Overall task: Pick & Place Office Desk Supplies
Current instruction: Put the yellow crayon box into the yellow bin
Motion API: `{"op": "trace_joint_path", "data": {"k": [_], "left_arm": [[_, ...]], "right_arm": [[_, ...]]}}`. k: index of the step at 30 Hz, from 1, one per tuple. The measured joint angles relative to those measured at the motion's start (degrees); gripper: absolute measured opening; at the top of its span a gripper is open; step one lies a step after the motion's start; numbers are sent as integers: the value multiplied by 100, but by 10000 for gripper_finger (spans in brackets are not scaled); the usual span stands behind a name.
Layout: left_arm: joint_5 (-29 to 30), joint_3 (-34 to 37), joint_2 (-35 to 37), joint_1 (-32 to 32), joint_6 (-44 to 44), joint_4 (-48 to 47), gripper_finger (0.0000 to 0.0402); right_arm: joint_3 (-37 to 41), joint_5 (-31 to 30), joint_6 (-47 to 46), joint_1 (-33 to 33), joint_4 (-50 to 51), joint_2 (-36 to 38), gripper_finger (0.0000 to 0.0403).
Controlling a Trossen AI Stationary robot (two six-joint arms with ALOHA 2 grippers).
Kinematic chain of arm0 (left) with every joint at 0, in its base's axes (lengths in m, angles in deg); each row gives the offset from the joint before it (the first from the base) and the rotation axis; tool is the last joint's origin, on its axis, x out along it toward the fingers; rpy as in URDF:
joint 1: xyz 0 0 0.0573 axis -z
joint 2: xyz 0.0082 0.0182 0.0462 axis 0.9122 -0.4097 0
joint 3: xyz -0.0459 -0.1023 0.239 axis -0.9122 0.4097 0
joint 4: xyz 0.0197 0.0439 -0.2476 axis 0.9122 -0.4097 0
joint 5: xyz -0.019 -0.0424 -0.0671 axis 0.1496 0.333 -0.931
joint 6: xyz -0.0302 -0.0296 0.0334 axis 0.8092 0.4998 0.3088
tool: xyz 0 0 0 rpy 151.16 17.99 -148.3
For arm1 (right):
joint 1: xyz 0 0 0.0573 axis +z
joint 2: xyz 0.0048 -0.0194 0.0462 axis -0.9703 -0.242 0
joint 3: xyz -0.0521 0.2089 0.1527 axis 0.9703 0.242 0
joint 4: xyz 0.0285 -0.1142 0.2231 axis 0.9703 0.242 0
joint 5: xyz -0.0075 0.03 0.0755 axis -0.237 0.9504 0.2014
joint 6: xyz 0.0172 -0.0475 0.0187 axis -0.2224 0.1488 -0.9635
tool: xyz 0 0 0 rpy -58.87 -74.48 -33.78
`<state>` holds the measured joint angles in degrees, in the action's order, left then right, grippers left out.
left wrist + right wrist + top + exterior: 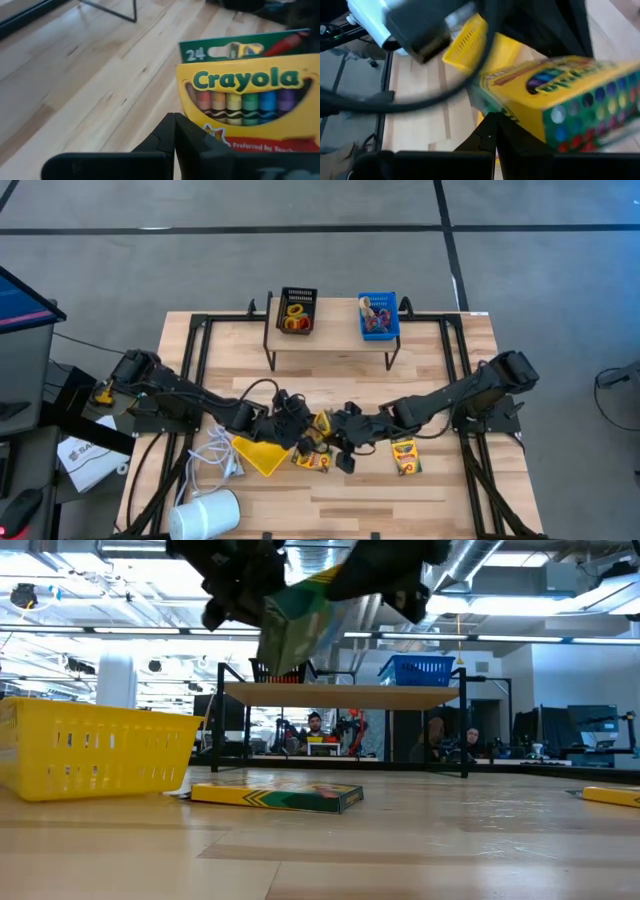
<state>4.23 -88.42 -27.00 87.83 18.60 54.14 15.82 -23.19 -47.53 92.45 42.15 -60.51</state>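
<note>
- Left hand (300,426) and right hand (337,423) meet above the middle of the worktop (440,490); both clamp one crayon box (300,615), lifted clear of the surface.
- In the left wrist view this held box (245,95) shows its "Crayola" front and a "24" flap.
- Crayon boxes counted: three. One is held; a second box (312,461) lies flat just near of the hands; a third box (405,455) lies flat to the right.
- Bins counted: three. The yellow bin (262,453) lies left of the hands; the black bin (297,310) and blue bin (379,316) stand on a raised shelf (335,332) at the far edge.
- Surface: pale wood planks. Beyond it: grey floor, and a lit hall where seated people (316,725) show.
</note>
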Motion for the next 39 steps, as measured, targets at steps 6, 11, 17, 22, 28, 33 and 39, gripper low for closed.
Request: {"op": "trace_joint_path", "data": {"k": [6, 11, 17, 22, 28, 33, 39], "left_arm": [[517, 0, 101, 366, 419, -454, 0], [936, 2, 444, 710, 915, -1124, 0], [1309, -2, 675, 985, 1331, -1520, 0], [1549, 151, 842, 1125, 1643, -1519, 0], [1626, 402, 970, 1234, 1970, -1479, 0], [1676, 402, 984, 1277, 2049, -1540, 0], [1594, 423, 986, 1403, 2396, -1971, 0]], "right_arm": [[-509, 159, 253, -49, 244, -347, 0], [-753, 274, 367, -126, 320, -686, 0], [-982, 515, 498, -244, 270, -868, 0], [-1042, 585, 588, -320, 209, -865, 0], [-1042, 852, 649, -426, -118, -870, 0], [-1044, 1046, 649, -492, -204, -878, 0], [-1450, 1177, 742, -546, -93, -1426, 0]]}}
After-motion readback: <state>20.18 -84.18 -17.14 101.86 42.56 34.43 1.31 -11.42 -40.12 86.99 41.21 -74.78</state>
